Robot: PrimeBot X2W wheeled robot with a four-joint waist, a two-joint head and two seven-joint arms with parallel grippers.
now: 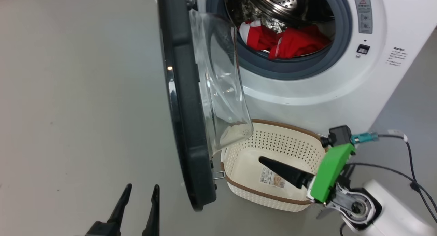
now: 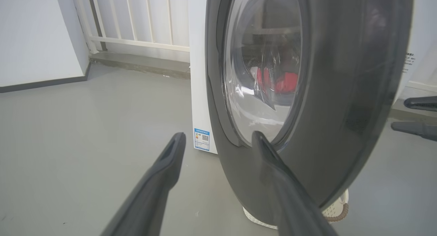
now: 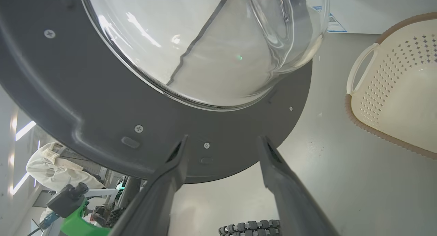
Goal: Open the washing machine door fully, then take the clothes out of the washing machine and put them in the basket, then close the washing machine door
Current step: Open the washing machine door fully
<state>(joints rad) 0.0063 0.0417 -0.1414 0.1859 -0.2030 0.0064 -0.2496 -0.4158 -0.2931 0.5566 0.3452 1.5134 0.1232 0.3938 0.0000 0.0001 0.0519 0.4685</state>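
Blocking basket [image 1: 285, 141] corner: washing machine door [image 1: 186, 126] | drum [image 1: 283, 3] top: cut off

basket [image 1: 283, 142] left end hidden behind washing machine door [image 1: 186, 126] | its label [image 1: 269, 179] print seemingly unreadable

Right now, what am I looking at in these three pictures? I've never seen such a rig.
A two-armed robot faces a white front-loading washing machine. One picture looks down from its head; the other two look along each arm's two-fingered tool. The round black-rimmed glass door stands open, red and white clothes lie in the drum, and a cream perforated plastic basket sits on the grey floor, holding no clothes. The left tool and right tool are open, gripping nothing.
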